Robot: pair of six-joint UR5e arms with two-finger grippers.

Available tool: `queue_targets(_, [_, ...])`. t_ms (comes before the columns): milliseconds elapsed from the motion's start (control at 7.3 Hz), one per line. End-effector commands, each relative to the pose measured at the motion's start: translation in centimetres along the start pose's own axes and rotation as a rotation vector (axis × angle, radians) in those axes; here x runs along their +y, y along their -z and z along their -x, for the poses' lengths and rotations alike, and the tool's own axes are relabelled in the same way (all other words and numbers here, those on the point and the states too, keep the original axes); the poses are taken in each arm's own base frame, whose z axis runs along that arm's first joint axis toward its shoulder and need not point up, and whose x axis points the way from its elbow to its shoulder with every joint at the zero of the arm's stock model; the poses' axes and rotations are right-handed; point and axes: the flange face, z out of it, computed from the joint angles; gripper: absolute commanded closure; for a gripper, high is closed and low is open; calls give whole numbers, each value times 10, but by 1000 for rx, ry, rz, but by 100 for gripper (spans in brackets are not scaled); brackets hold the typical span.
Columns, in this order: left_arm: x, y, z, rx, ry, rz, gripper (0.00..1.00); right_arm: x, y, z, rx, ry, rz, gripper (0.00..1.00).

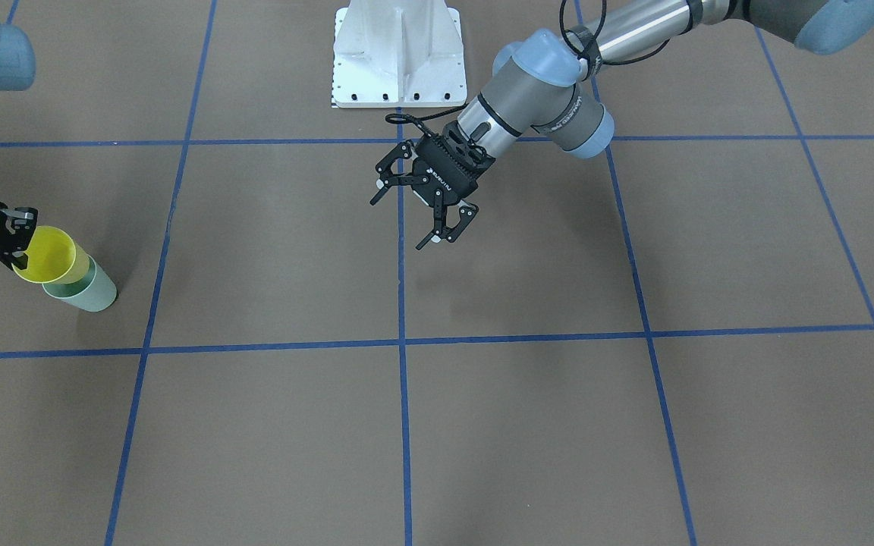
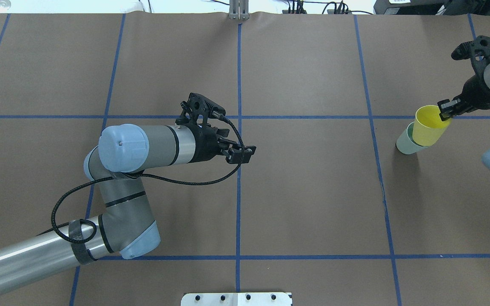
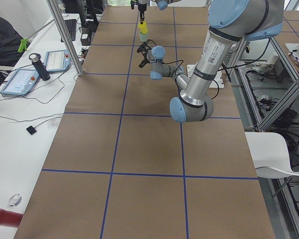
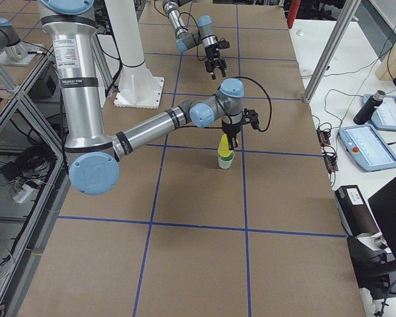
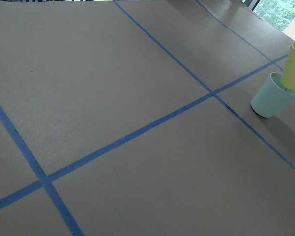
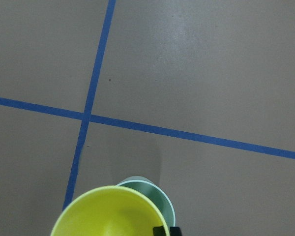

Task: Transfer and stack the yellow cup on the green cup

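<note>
R gripper (image 2: pixel 445 111) clamped on rim of small bright yellow plastic tumbler (image 2: pixel 425 131), its base at mouth of upright pale mint-green plastic tumbler (image 2: pixel 404 143); L gripper (image 1: pixel 399 224) fingers apart, empty.

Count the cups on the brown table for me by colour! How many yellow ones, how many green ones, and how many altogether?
yellow cup: 1
green cup: 1
Total: 2 cups
</note>
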Motion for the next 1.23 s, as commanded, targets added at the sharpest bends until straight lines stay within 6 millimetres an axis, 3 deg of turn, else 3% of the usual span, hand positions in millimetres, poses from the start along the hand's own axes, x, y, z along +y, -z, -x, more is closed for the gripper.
queue_targets(0, [2,-2,1,-2,0,5,0,-2,-5,-3,5,18,10,100])
queue_targets(822, [2,-2,1,-3,1,4,0,-2,-17,7,5,35,27,100])
queue_targets(1095, [3,-2,1,-3,1,6,0,-7,-23,11,9,39,31,16])
